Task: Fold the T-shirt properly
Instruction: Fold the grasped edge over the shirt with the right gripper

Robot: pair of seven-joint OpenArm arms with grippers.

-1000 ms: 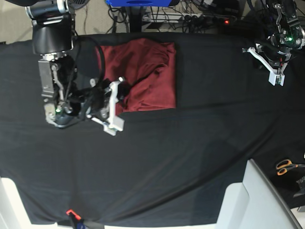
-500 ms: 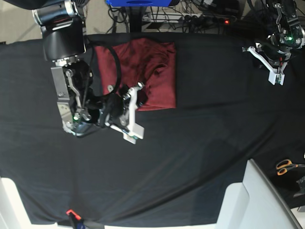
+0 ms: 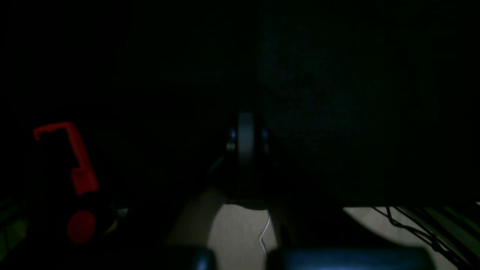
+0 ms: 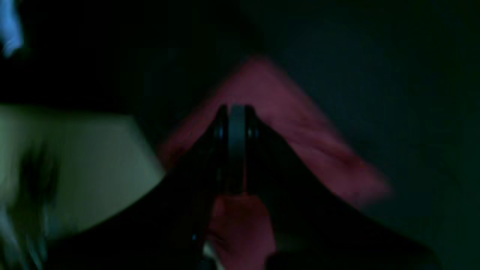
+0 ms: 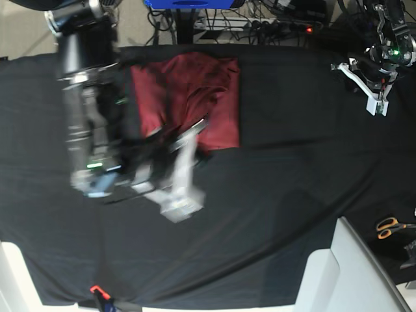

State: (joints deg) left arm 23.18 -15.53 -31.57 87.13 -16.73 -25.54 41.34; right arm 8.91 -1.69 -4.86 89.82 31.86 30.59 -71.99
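The T-shirt (image 5: 195,91) lies as a maroon folded rectangle on the black table cloth (image 5: 292,169) at the back left, with rumpled folds in its middle. My right gripper (image 5: 182,175) is motion-blurred just in front of the shirt's front edge, shut, with no cloth seen between its fingers. In the right wrist view its closed fingertips (image 4: 237,112) meet in front of a corner of the T-shirt (image 4: 300,127). At the table's far right corner my left gripper (image 5: 367,91) is shut and empty; its closed fingers (image 3: 245,131) show dimly in the dark left wrist view.
Orange-handled scissors (image 5: 390,226) lie at the right edge. A white box-like object (image 5: 338,273) stands at the front right. A small red clamp (image 5: 97,290) sits on the front edge, another red clamp (image 3: 75,157) in the left wrist view. Cables run behind the table.
My right arm has swung toward the front and right along the shirt's front edge and is now blurred. The shirt and the left arm have not moved.
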